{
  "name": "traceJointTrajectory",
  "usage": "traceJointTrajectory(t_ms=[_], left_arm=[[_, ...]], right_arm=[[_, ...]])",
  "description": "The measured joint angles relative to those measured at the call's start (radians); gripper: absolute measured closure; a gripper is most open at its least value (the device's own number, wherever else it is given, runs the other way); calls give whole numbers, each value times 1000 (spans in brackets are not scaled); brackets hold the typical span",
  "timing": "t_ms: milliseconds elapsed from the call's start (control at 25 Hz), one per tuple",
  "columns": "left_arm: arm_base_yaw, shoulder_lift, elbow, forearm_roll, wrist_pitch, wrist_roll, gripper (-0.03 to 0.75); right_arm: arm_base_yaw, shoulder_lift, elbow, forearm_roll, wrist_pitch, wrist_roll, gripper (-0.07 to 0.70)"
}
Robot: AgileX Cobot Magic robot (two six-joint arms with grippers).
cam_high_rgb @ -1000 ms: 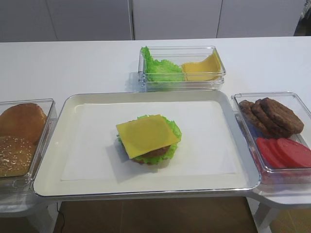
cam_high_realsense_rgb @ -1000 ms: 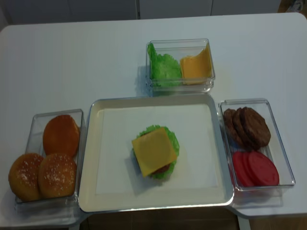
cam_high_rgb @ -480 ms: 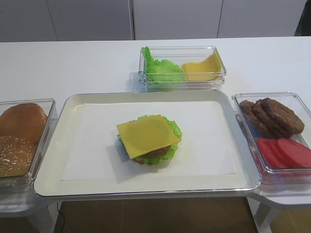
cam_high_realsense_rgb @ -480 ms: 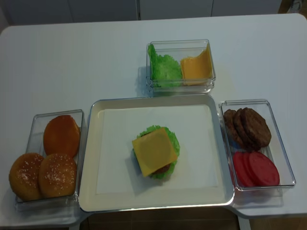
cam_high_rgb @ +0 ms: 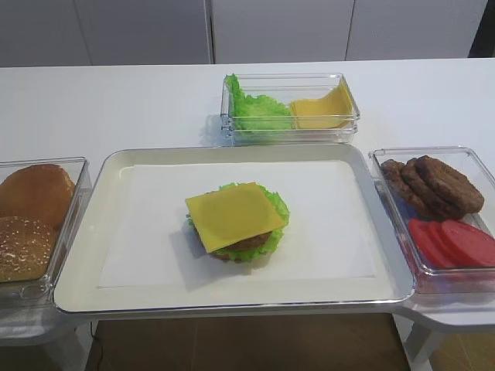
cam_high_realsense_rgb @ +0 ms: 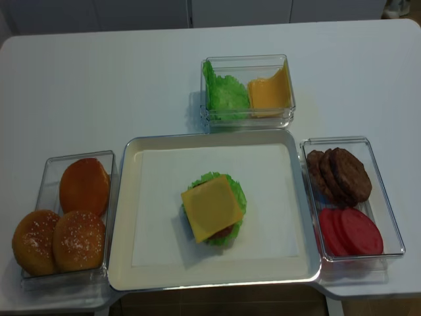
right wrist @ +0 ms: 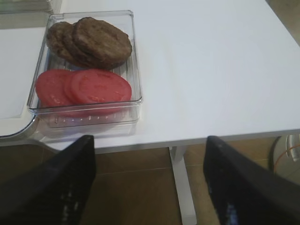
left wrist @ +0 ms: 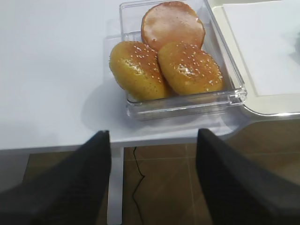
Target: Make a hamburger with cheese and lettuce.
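The hamburger (cam_high_rgb: 240,246) sits in the middle of the white tray (cam_high_rgb: 108,286): a brown patty over a ruffled green lettuce leaf (cam_high_rgb: 277,205), with a square yellow cheese slice (cam_high_rgb: 234,215) lying on top. It also shows in the realsense view (cam_high_realsense_rgb: 223,233) under the cheese (cam_high_realsense_rgb: 212,207). My right gripper (right wrist: 150,187) is open and empty, just past the table's front edge near the patty box. My left gripper (left wrist: 152,180) is partly open and empty, past the table edge in front of the bun box. Neither gripper shows in the exterior views.
A clear box at the back holds spare lettuce (cam_high_rgb: 255,108) and cheese slices (cam_high_rgb: 321,112). A clear box on the right holds loose patties (cam_high_rgb: 433,184) and red tomato slices (cam_high_rgb: 456,241). A clear box on the left holds buns (cam_high_realsense_rgb: 79,240). White table (cam_high_rgb: 116,100) all around.
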Motion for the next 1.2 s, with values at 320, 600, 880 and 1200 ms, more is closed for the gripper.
traceJointTrajectory(t_ms=[320, 600, 880, 1200], left_arm=[[0, 0, 0, 0, 0, 0, 283], [0, 0, 0, 0, 0, 0, 283], [0, 0, 0, 0, 0, 0, 283], [0, 0, 0, 0, 0, 0, 283]], right_arm=[[47, 0, 0, 0, 0, 2, 70], [53, 0, 0, 0, 0, 2, 70], [53, -8, 0, 0, 0, 2, 70], [53, -8, 0, 0, 0, 2, 70]])
